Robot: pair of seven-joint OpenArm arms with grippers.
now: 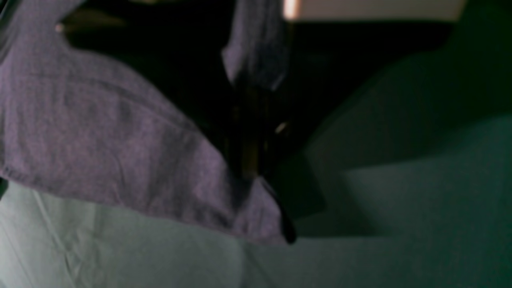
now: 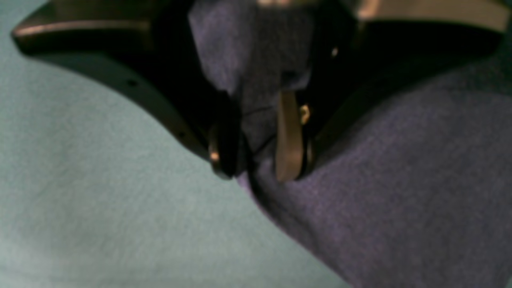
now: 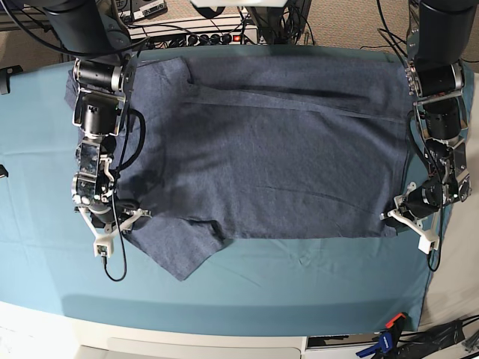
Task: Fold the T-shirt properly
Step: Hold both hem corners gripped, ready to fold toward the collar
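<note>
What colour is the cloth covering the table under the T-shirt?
Plain teal; the table cloth shows best in the base view, below the heathered blue-grey T-shirt.

The T-shirt [image 3: 269,157] is matt, heathered knit cloth. My right tool [image 2: 256,164] is glossy black plastic. The surface [image 3: 299,292] wears smooth matt teal cloth.

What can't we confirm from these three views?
- T-shirt lettering: none visible in the base view; may be face down.
- Left pincer grip: left wrist view dark and blurred; cloth covers the tips.
- Right pincer closure: right wrist view blurred; fabric lies between the fingers.
- Collar: not identifiable in the base view.
</note>
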